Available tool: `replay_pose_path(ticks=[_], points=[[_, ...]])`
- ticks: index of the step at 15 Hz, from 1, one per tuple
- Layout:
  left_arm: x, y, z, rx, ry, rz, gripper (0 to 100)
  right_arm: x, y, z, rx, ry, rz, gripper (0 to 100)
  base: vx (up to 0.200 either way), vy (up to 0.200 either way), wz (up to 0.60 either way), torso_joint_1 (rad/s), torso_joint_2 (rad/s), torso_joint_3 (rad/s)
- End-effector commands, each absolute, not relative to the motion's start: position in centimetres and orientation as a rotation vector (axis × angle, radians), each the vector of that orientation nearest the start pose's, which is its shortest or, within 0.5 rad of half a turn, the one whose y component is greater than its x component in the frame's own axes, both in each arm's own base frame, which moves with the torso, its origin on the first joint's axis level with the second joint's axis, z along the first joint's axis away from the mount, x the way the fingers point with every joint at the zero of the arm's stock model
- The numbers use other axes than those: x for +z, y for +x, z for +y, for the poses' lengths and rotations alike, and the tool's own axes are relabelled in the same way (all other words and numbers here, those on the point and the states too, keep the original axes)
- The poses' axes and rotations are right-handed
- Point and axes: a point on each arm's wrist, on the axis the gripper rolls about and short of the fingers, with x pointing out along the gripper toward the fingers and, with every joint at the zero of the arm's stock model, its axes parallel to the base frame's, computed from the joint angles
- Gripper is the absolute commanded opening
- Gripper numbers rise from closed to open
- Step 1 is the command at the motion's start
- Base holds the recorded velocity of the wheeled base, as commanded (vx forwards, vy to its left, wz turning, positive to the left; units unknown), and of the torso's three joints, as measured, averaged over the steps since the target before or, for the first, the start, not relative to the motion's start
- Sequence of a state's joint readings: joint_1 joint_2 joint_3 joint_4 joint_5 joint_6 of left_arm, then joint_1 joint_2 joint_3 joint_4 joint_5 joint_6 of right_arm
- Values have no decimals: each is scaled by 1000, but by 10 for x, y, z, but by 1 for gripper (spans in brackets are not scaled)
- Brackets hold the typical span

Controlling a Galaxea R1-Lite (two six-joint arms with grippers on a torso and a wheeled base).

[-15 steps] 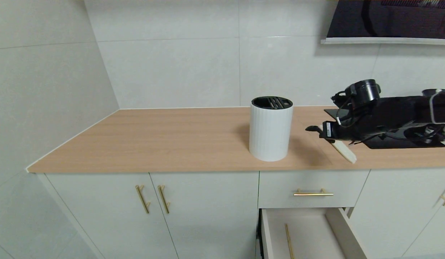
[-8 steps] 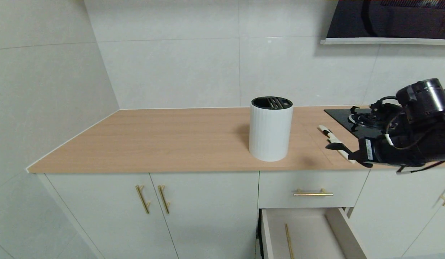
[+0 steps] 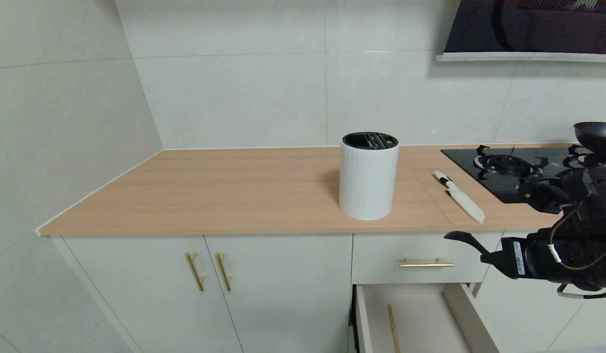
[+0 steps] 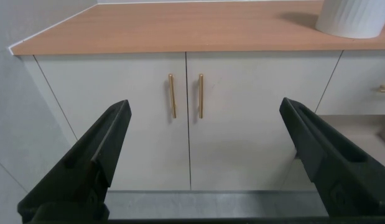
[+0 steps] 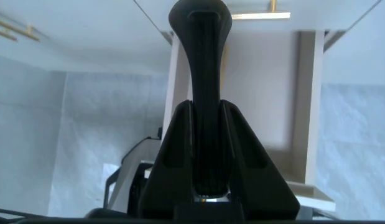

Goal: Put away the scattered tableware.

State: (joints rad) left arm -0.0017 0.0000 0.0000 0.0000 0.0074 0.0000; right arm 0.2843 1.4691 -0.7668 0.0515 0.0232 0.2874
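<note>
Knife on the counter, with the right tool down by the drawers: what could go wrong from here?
1. The knife lies loose close to the front edge of the counter; a glancing contact could knock it off, perhaps into the open drawer.
2. The right tool hangs below counter level, beside the closed drawer's handle; rising towards the knife, it may strike the counter edge or that handle.

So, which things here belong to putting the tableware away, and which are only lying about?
For the job:
knife
white holder with slots on top
open drawer

Only lying about:
stove
black pan
cupboard doors
</note>
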Motion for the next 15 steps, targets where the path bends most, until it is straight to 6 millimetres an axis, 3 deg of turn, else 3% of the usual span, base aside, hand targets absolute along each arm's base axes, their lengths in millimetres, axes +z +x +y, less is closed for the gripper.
replay_pose_path(ticks=[1, 9, 15], points=[[75, -23, 0, 6, 0, 0, 100, 155, 223, 67, 176, 162, 837, 0, 0, 0, 0, 0, 0, 0], [75, -23, 0, 6, 0, 0, 100, 146, 223, 67, 169, 154, 874, 0, 0, 0, 0, -8, 19, 13], [75, -23, 0, 6, 0, 0, 100, 146, 223, 66, 166, 155, 871, 0, 0, 0, 0, -185, 441, 255]])
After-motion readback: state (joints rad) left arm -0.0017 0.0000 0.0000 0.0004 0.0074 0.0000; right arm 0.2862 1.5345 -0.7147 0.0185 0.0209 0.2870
